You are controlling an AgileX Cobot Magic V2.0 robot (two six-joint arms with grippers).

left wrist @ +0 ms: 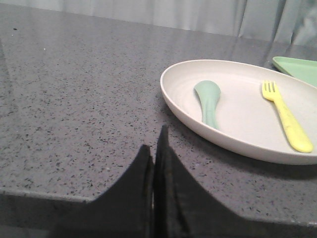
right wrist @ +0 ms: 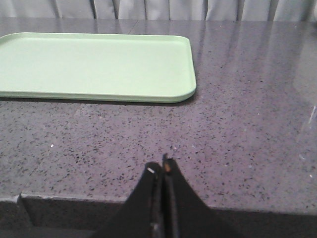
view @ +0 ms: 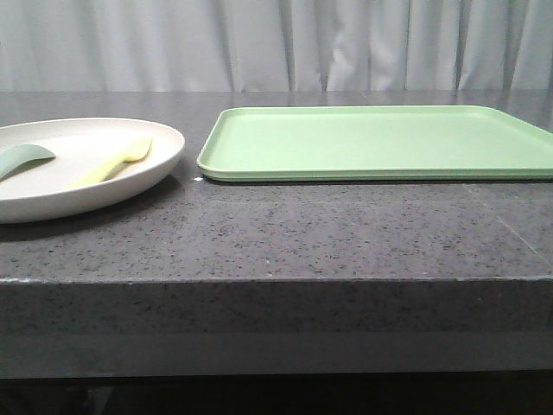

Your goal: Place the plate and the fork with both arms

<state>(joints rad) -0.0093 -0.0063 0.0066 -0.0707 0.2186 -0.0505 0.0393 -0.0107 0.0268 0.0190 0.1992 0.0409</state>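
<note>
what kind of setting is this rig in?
Probably a staged test bench, not a real kitchen: a dark speckled stone-look counter, a plain pale curtain backdrop, and only a light green rectangular tray and a cream-white round plate holding two small utensils.

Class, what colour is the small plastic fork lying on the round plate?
Pale yellow fork; clearest in the left wrist view.

1. Left gripper (left wrist: 154, 148): dark fingers pressed together, nothing between them, low over the speckled grey countertop (left wrist: 74, 109), near its front edge.
2. Cream plate (left wrist: 237, 141) on the countertop, just beyond the fingertips.
3. Inside it: yellow fork (left wrist: 285, 116) and teal spoon (left wrist: 209, 101), apart.
4. Green tray (left wrist: 299, 67) corner behind the plate.
</note>
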